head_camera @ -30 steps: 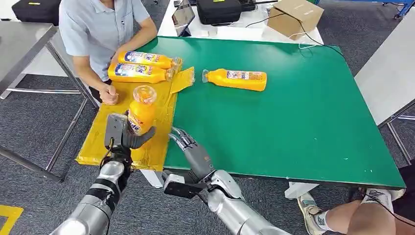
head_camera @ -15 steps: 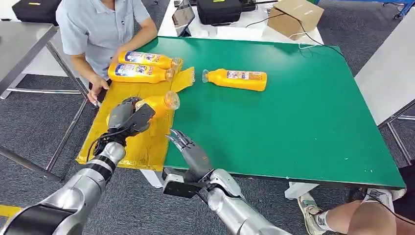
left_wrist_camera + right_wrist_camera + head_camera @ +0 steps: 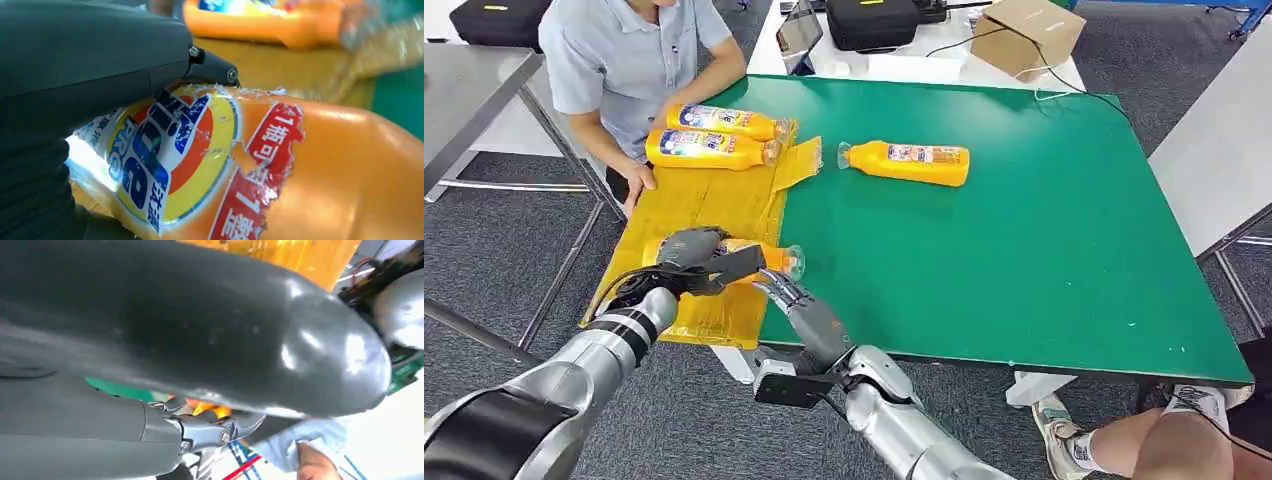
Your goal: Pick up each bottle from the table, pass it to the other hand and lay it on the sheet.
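Observation:
My left hand (image 3: 696, 262) grips an orange bottle (image 3: 769, 258) that lies on its side low over the yellow sheet (image 3: 714, 200), cap toward the green table. In the left wrist view the bottle's label (image 3: 170, 150) is close under my thumb (image 3: 100, 55). My right hand (image 3: 799, 305) hovers at the table's near edge just below the bottle's cap, fingers apart and holding nothing. Two more orange bottles (image 3: 714, 150) (image 3: 724, 120) lie side by side at the sheet's far end. Another orange bottle (image 3: 909, 162) lies on the green table (image 3: 1024, 230).
A person in a light blue shirt (image 3: 624, 50) stands at the sheet's far left with a hand (image 3: 639, 185) resting on its edge. A cardboard box (image 3: 1027, 35) and a black case (image 3: 872, 20) stand on the white table beyond. Another person's legs (image 3: 1164, 435) are at the near right.
My left hand has tipped the bottle from upright onto its side and lowered it toward the sheet. The person's hand drew back to the sheet's edge. My right hand barely moved.

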Motion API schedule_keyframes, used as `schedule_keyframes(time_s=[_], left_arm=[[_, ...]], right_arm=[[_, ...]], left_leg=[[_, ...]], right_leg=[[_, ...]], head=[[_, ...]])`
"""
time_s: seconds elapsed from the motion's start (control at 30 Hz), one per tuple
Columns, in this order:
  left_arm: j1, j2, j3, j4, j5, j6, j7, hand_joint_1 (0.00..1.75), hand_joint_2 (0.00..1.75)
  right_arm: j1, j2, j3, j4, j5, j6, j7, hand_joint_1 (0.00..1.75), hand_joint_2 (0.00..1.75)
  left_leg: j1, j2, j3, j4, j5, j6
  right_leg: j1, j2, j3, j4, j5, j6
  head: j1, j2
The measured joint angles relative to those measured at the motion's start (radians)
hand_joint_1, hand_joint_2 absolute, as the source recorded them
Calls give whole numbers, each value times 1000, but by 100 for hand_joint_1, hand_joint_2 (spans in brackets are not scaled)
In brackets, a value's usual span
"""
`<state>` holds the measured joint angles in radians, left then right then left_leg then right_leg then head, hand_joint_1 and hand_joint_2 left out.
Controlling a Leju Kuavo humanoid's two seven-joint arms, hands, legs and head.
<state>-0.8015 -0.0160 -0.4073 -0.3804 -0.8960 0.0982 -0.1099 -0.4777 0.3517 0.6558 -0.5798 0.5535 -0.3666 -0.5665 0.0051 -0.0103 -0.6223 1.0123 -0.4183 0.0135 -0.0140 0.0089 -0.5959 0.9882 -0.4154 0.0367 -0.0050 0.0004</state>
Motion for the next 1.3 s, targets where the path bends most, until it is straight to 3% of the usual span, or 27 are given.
schedule_keyframes(time_s=[0.03, 0.07, 0.3, 0.7, 1.17, 1.2, 1.3], left_arm=[[-3, -2, -7, 3, -4, -10, 0, 2, 175], [-6, -3, -13, 6, -4, -16, 0, 0, 175], [-1, -17, 5, 20, 98, -94, -86, 0, 175], [48, -26, 156, -9, 369, -229, -356, 0, 175], [165, -43, 387, -238, 821, -340, -479, 0, 175], [176, -45, 396, -256, 842, -341, -477, 0, 175], [210, -51, 415, -314, 896, -340, -469, 0, 175]], right_arm=[[0, 3, 0, 0, 0, 4, -1, 0, 0], [0, 4, 0, 0, 0, 5, -3, 0, 0], [0, 10, 0, 2, -10, 2, -22, 0, 0], [-28, 28, 27, 3, -56, -19, -66, 0, 0], [-2, 16, 49, 26, -93, -35, -105, 0, 0], [-1, 16, 49, 26, -93, -36, -109, 0, 175], [2, 15, 49, 25, -91, -37, -111, 0, 175]], left_leg=[[0, 0, 0, 0, 0, 0], [0, 0, 0, 0, 0, 0], [0, 0, 1, 0, 0, 0], [0, 1, 3, 0, 0, 0], [0, -1, 1, 0, 0, 0], [0, 0, 1, 0, 0, 0], [0, 0, 1, 0, 0, 0]], right_leg=[[0, 0, 0, 0, 0, 0], [0, 0, 1, 0, 0, 0], [0, 0, 1, 0, 0, 0], [0, 0, 2, 0, 0, 0], [0, 1, 1, 0, 0, 0], [0, 1, 0, 0, 0, 0], [0, 1, 0, 0, 0, 0]], head=[[0, 0], [0, 0], [0, 0], [0, 0], [0, 0], [0, 0], [0, 0]])
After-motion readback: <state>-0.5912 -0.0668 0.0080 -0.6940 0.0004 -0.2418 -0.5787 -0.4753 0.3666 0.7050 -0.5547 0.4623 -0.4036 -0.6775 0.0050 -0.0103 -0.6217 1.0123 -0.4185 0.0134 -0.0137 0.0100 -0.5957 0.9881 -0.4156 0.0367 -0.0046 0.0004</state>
